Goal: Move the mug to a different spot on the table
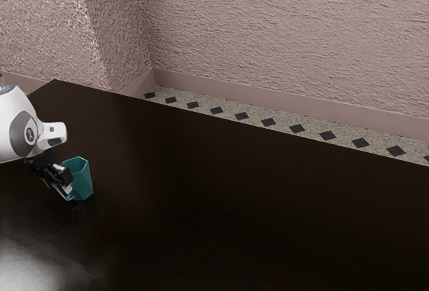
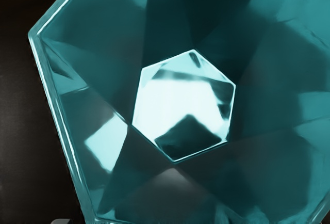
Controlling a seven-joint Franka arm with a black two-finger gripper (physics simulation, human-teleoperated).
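Observation:
A teal faceted mug stands upright on the dark table near the exterior view's left edge. My gripper comes down on the side of the mug nearest the arm, with its black fingers closed on that wall and rim. From the wrist view I look straight down into the mug, onto its pale hexagonal bottom, and its rim runs close under the hand. The white arm hides part of the mug's near side.
The dark tabletop stretches wide toward the exterior view's right and front. Its far edge borders a speckled floor with black diamonds, and pink textured walls rise behind.

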